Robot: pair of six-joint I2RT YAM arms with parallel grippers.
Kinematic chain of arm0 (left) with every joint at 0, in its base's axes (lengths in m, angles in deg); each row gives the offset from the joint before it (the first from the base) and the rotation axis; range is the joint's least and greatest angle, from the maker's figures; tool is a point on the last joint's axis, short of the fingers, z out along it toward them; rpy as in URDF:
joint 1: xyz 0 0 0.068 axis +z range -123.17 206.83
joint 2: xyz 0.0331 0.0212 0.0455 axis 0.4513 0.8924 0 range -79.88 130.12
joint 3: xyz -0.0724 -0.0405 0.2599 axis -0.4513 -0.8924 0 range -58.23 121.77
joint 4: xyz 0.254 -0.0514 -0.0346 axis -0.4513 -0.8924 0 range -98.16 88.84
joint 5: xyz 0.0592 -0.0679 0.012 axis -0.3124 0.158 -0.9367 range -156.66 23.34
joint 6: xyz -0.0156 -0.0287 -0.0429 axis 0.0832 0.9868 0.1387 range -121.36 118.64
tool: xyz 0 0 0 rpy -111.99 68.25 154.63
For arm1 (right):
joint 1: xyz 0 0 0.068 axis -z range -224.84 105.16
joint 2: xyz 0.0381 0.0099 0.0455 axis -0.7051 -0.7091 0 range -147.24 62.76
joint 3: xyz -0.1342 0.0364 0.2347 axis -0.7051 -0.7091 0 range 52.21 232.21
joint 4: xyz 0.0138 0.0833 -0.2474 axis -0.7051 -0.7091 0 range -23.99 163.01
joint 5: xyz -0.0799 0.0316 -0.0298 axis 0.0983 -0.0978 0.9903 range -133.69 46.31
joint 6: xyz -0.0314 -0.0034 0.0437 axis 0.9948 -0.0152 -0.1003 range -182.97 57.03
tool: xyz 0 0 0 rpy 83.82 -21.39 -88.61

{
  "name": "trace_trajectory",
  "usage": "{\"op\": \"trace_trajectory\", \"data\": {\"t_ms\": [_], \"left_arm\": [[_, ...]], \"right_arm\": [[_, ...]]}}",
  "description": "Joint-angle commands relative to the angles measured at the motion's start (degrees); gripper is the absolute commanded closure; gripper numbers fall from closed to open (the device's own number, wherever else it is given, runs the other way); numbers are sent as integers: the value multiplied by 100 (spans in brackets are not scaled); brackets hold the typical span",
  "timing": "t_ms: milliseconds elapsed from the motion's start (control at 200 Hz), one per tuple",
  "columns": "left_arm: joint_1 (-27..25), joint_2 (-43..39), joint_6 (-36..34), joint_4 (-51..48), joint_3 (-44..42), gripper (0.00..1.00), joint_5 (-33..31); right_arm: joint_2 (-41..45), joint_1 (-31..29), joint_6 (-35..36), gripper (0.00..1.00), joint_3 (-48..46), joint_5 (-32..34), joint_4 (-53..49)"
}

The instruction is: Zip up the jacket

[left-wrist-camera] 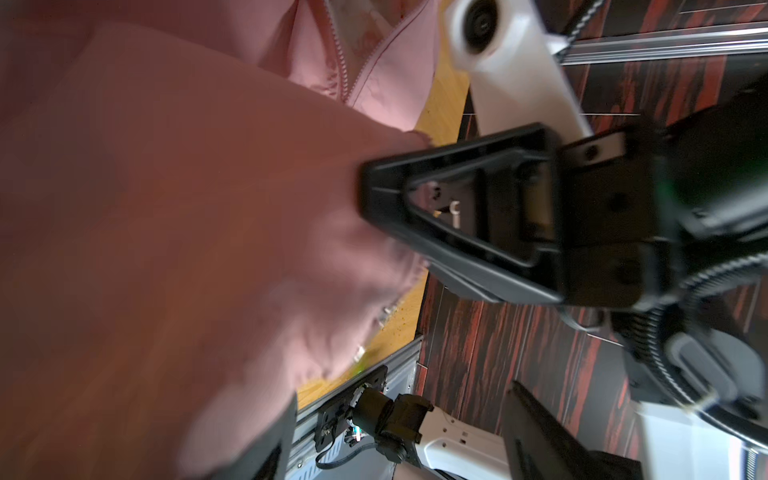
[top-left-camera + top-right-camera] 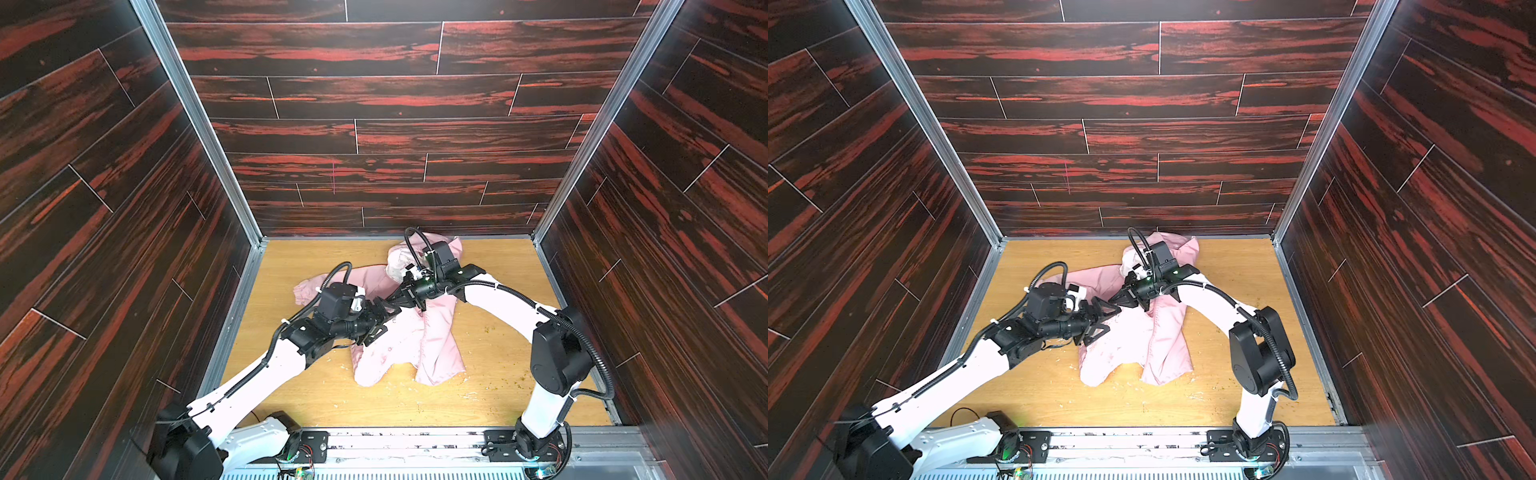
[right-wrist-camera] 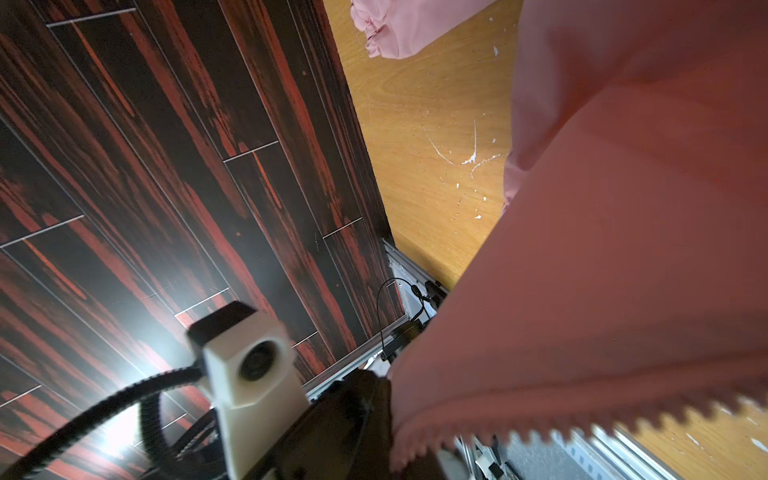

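Left gripper hangs spread at the left front panel of the jacket, which lies mid-table with its collar far. Only the left wrist view shows the right gripper pinching puckered fabric. The right wrist view shows zipper teeth, apparently unjoined. The right arm covers the jacket's far right; flecks dot the wooden table.

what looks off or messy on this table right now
The jacket lies crumpled and twisted on the table, its front zipper open and the two panels splayed apart at the hem. Crumbs and pale flecks are scattered over the wood around it, looking like loose debris.
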Motion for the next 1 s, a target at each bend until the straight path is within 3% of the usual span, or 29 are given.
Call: {"op": "trace_trajectory", "data": {"t_ms": [0,195,531,751,997], "left_arm": [[-64,87,-197,264,-2,20,-310],[-79,308,-945,5,270,21,-737],[-79,180,-981,955,-43,31,-1105],[-78,288,-932,1137,-36,51,-920],[-79,328,-1047,875,-17,66,-816]], "right_arm": [[-18,26,-188,100,71,-192,147],[25,48,-229,100,73,-233,112],[219,154,-254,100,-137,-223,141],[293,192,-252,100,-199,-197,142],[336,236,-240,100,-230,-179,150]]}}
